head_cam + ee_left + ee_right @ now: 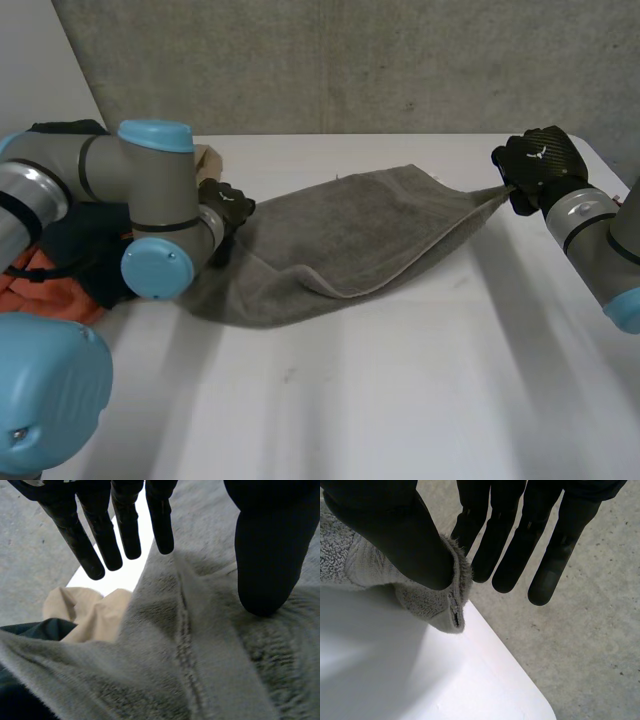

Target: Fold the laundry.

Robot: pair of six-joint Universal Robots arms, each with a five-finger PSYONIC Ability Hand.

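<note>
Right robot hand (540,165) pinches grey towel (350,235) corner; left robot hand (270,545), uncurled, rests on opposite end.

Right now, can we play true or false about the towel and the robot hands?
1. The right robot hand pinches a corner of the towel. True.
2. The towel is bright red. False: it is grey.
3. The towel lies folded in a neat square. False: it stretches from the left robot hand to the right one, and its middle sags onto the table.
4. An orange cloth lies by the left arm. True.
</note>
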